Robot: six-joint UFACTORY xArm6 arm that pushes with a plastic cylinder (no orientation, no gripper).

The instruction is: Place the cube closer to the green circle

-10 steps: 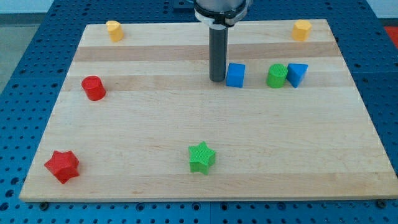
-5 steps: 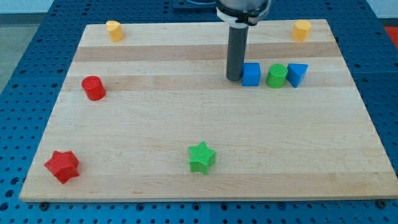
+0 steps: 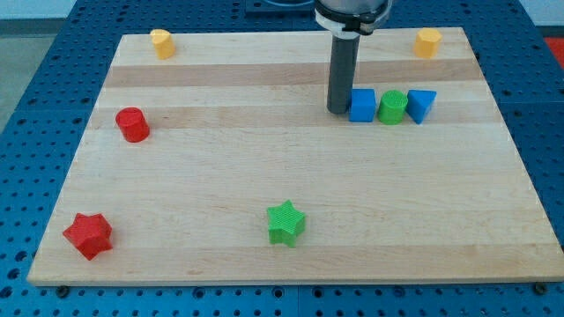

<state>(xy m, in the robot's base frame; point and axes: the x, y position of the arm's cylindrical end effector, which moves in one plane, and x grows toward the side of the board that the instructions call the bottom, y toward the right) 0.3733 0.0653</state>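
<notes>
My tip touching blue cube, left side. Cube close to green cylinder. No jaws on rod.

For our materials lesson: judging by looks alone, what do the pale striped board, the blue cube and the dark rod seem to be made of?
The pale striped board looks like wood with a matt finish: grain lines and joined planks show. The blue cube looks like plastic: uniform bright colour, possibly 3D-printed. The dark rod, with my tip beside the cube's left face, could be metal or plastic: smooth with a faint sheen.
</notes>
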